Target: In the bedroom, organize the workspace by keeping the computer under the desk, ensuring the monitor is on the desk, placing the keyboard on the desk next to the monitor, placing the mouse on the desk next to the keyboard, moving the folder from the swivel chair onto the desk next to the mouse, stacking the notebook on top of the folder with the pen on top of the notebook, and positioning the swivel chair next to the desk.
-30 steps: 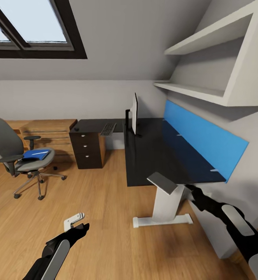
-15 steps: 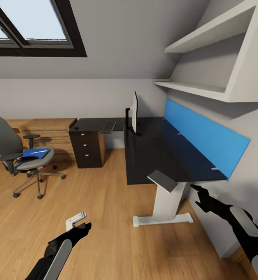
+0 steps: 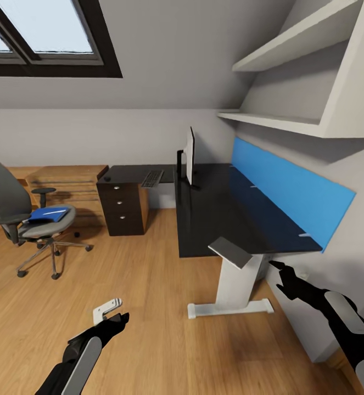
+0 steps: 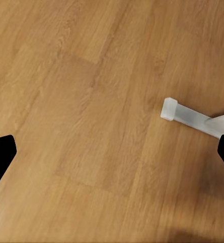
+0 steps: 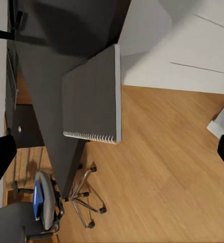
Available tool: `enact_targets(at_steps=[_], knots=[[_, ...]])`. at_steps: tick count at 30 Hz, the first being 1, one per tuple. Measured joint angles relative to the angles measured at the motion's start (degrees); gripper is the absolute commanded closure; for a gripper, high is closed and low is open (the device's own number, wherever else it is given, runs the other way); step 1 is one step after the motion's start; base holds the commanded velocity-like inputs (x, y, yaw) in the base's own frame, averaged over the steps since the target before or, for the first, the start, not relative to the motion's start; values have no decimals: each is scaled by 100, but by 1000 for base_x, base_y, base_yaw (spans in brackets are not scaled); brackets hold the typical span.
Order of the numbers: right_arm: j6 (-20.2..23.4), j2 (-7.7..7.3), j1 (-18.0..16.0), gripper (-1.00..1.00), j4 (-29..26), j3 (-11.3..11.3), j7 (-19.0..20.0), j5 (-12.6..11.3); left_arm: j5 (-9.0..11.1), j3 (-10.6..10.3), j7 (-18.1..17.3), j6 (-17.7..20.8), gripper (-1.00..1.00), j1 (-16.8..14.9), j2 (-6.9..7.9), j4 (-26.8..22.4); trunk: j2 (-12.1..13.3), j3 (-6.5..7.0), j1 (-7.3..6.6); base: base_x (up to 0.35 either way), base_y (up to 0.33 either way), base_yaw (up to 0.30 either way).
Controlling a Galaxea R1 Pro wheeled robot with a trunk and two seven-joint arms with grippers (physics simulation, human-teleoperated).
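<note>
The black L-shaped desk stands against the right wall of the bedroom. On it the monitor shows edge-on, with the keyboard and a small dark mouse on the left wing. The grey notebook overhangs the near edge. My right gripper is open, a little to the right of it and apart. At far left the swivel chair carries the blue folder with the pale pen on it. Low over the floor my left gripper is open. The computer is out of view.
A white desk leg with a floor foot stands just ahead of me. A black drawer unit and a low wooden cabinet line the back wall. White shelves jut out above the desk. Wood floor lies between chair and desk.
My right gripper has drawn back a little from the notebook, down and to the right. The head view has shifted slightly. The left arm has barely moved.
</note>
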Motion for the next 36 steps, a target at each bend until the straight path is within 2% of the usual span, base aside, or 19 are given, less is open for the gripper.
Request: enact_targets(at_steps=[4,7,9,11,12,14,16,21,36], knots=[[18,-8,12,-100,-1,0,227,-5,-11,2,2,-2,-100,0,-44,2,-161,-72,88,0,0,0],[27,-28,79,-100,-7,1,581,-42,-22,3,4,-4,-100,0,-63,2,-281,-126,154,0,0,0],[37,-44,114,-100,-8,2,836,-61,-24,3,8,-5,-100,0,-71,2,-361,-162,198,0,0,0],[101,-107,173,-100,103,2,1390,-43,-26,1,9,-6,-100,0,-77,6,-442,-198,242,0,0,0],[117,-116,181,-100,139,2,1512,-29,-27,1,10,-6,-100,0,-78,5,-482,-216,264,0,0,0],[138,-128,192,-100,212,2,1742,20,-27,2,10,-6,-100,0,-79,4,-562,-252,308,0,0,0],[159,-142,204,-100,327,2,2129,169,-25,3,11,-6,-100,0,-80,8,-642,-288,352,0,0,0],[170,-156,211,-100,406,-4,2515,317,-22,-2,13,-8,-100,0,-105,16,-843,-378,461,0,0,0],[134,-147,212,-100,603,-38,2633,325,-20,-14,26,-10,-100,0,-195,37,-1445,-647,791,0,0,0]])
